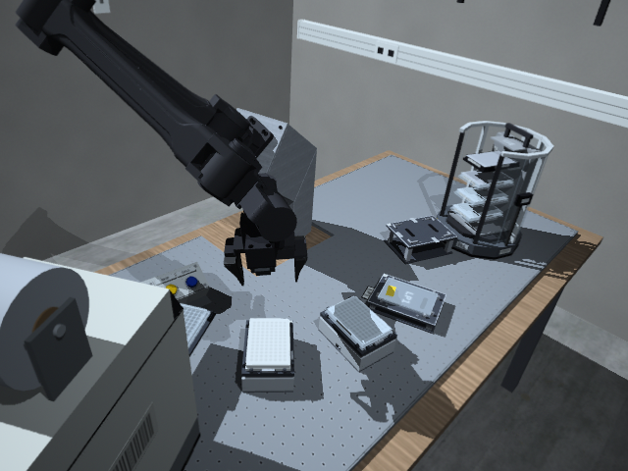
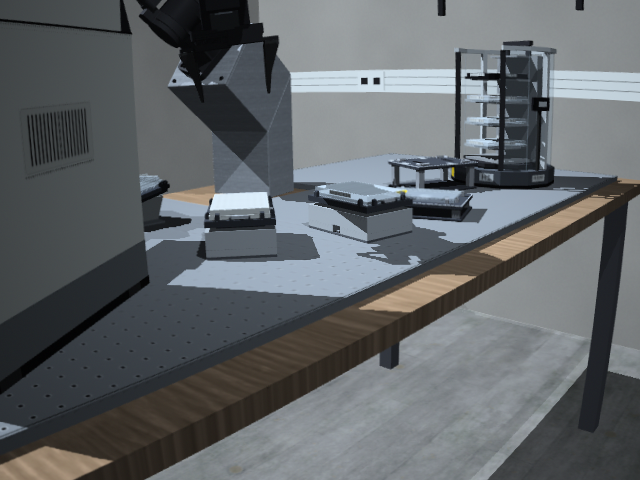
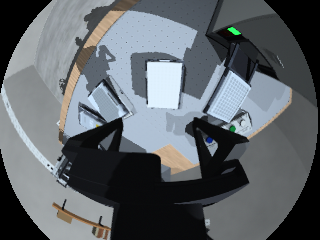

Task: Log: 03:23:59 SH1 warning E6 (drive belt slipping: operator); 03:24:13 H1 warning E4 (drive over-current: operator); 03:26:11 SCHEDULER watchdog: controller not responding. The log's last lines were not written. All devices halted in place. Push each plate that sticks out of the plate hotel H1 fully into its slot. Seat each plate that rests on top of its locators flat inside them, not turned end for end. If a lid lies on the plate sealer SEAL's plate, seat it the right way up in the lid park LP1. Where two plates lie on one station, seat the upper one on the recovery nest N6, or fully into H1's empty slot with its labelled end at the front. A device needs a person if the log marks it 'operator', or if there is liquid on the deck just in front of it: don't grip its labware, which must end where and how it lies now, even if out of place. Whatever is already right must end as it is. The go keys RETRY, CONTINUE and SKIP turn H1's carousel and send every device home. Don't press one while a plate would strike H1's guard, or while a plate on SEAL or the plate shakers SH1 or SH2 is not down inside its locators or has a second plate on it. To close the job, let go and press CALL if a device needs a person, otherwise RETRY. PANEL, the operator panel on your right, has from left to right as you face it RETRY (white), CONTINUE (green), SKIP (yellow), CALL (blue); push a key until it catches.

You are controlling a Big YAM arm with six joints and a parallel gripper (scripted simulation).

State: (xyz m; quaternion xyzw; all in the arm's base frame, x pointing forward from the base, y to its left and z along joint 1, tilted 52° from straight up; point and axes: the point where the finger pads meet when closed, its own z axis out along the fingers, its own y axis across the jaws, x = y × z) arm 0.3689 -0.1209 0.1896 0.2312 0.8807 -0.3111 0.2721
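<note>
My gripper is open and empty. It hangs well above the deck, between the operator panel and a shaker holding a white plate. That plate lies flat inside its locators, and it also shows in the side view and the wrist view. A second shaker carries a grey plate that looks slightly tilted on its locators. The lid park LP1 holds a lid with a yellow corner mark. The black recovery nest is empty. The plate hotel H1 has an upper plate that reaches out of its slot.
The big sealer housing fills the near left, with a plate on its tray. The yellow key and the blue key of the panel are in view. The arm's grey base block stands behind the shakers.
</note>
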